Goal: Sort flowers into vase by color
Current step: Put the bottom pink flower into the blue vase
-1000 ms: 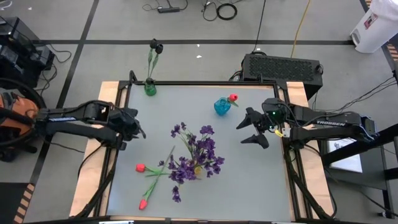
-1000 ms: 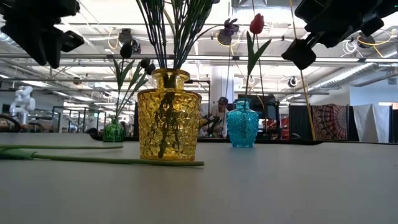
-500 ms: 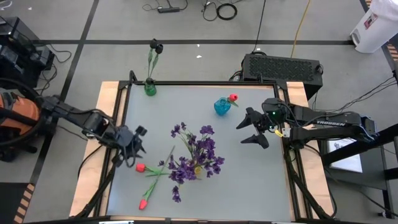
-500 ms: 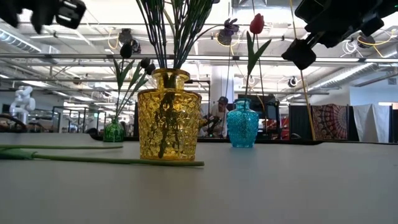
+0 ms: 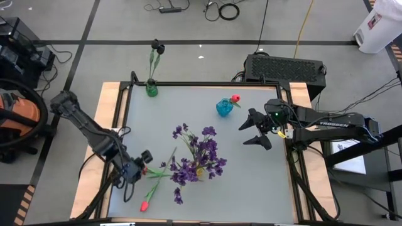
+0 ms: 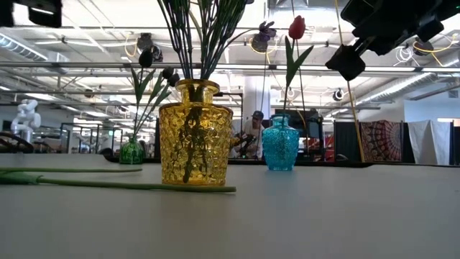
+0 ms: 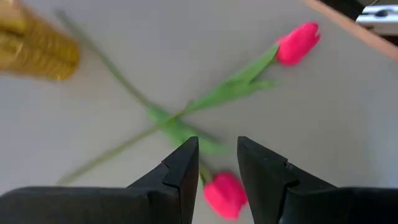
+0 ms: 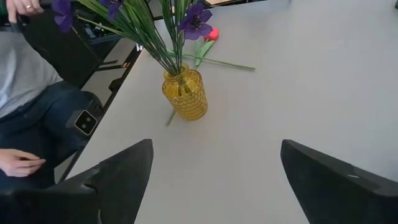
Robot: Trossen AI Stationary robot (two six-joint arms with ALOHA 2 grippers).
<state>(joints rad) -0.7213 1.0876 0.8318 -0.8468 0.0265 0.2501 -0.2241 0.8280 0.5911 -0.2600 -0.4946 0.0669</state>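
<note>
Hovering over red tulip, left hand part-open, empty; right hand wide open.

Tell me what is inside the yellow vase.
The yellow vase holds green stems topped with purple flowers. Through the textured glass only stems show faintly; the vase's bottom cannot be made out.

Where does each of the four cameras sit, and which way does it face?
High view: above the table, looking straight down; both arms show, left gripper over a red tulip, right gripper waiting open.
Low view: at table-top height, level past the yellow vase into the room; the right gripper hangs at upper right.
Left wrist view: looks down past its own fingers at two tulips.
Right wrist view: looks across the table at the yellow vase and a seated person.
Shared: the yellow vase appears in both low and right wrist views.
</note>
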